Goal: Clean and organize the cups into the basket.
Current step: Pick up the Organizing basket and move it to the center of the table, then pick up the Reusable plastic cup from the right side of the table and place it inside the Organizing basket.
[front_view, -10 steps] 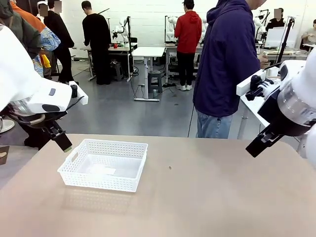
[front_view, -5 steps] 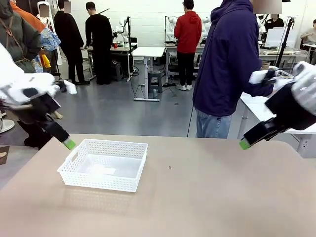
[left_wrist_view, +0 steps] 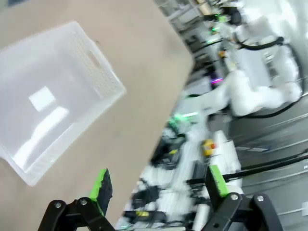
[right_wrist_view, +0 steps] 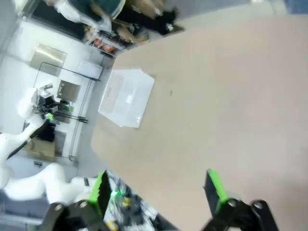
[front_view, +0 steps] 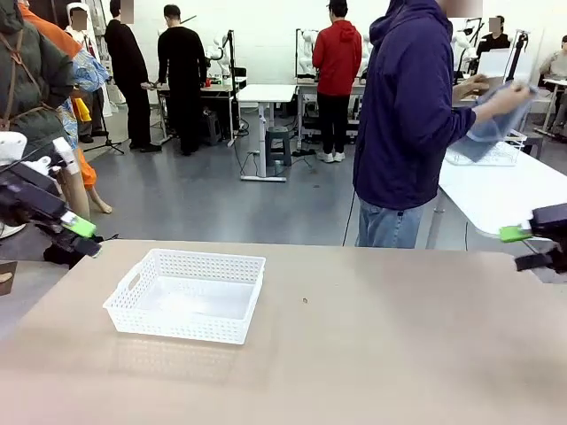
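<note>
- Sitting on the near-left part of the tan table (front_view: pixel 372 354), the basket (front_view: pixel 182 326) lies between the two grippers, touching neither and closer to the left one.
- Over at the table's left edge, the left gripper (front_view: pixel 87 237) hovers just left of the basket's far corner. Its jaws are spread wide with nothing between them.
- From the left wrist, the basket (left_wrist_view: pixel 91 62) sits up and off to the side of the left gripper (left_wrist_view: pixel 158 185), outside the gap.
- At the far right edge, the right gripper (front_view: pixel 518 249) hangs well apart from the basket, jaws wide apart and gripping nothing.
- From the right wrist, the basket (right_wrist_view: pixel 126 98) looks small across bare tabletop, far beyond the right gripper (right_wrist_view: pixel 156 187).
- It's white plastic, shallow and rectangular, with fine lattice walls, a flared rim, a slot handle and a glossy floor.
- Black fingers, bright green pads; matte table.
- A person (front_view: pixel 407 115) in a dark blue hooded top stands at the far side.
</note>
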You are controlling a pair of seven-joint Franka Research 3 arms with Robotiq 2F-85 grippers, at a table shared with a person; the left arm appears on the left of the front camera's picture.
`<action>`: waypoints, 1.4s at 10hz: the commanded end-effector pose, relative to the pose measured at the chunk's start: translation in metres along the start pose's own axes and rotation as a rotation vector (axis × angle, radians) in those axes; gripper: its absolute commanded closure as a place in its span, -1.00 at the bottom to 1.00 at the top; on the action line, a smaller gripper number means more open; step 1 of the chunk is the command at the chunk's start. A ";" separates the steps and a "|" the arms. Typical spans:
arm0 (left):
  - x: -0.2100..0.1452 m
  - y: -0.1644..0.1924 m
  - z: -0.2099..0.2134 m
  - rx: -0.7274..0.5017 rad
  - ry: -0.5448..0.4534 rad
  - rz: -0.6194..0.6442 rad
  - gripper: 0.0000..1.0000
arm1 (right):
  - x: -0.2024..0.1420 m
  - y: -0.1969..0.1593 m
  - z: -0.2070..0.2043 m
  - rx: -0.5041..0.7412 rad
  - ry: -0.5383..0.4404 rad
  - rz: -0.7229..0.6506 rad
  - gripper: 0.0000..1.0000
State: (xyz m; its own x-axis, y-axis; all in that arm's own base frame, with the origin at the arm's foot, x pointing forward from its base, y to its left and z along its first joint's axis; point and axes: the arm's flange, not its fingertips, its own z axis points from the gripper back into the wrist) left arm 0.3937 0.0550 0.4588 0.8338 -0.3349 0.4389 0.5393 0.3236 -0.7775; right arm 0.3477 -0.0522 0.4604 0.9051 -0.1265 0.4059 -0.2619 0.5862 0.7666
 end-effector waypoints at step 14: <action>-0.079 0.035 0.197 0.025 -0.553 0.530 -1.00 | -0.112 -0.073 0.210 0.062 -0.434 -0.205 -1.00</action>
State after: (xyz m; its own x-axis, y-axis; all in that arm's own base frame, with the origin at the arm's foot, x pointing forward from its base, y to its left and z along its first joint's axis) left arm 0.3683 0.2667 0.4836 0.9115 0.3715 0.1767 0.0411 0.3452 -0.9376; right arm 0.1914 -0.2471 0.4639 0.7265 -0.5649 0.3912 -0.1177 0.4586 0.8808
